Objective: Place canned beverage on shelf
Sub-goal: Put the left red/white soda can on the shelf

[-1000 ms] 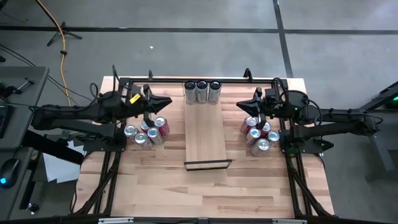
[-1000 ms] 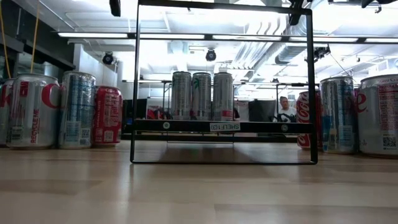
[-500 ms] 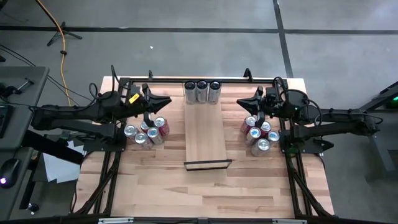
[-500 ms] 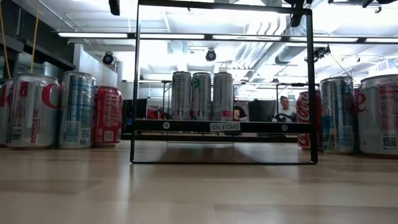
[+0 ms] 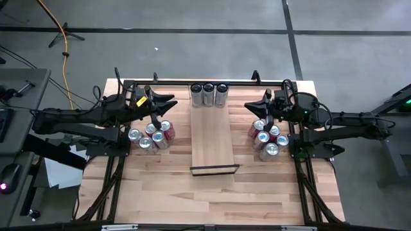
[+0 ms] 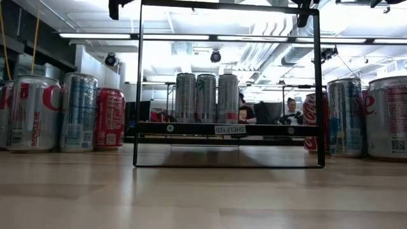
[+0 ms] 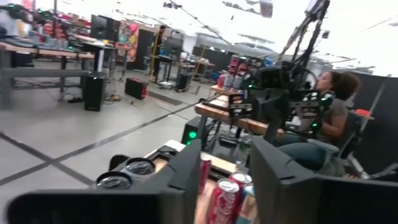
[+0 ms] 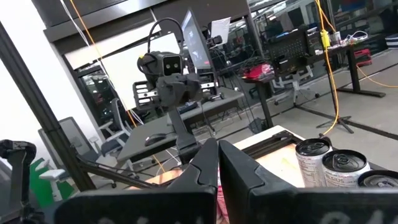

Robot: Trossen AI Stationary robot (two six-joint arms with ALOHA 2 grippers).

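From the left wrist, the left tool [image 7: 225, 180] shows its two dark fingers [image 7: 186, 177] parted, with a clear gap between them. Through the gap I see red cans [image 7: 221, 199], and beside the one finger two black can tops [image 7: 127, 173]. Farther off hangs the other arm [image 7: 273, 93], and behind it a person [image 7: 326, 118] sits in the room.

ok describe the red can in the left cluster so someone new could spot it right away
Start at the pale shelf lying down the middle of the table. To its left, below the left gripper, stands a tight cluster of cans. The red can is the cluster's nearest to the shelf, red-sided where most of its neighbours are silver.
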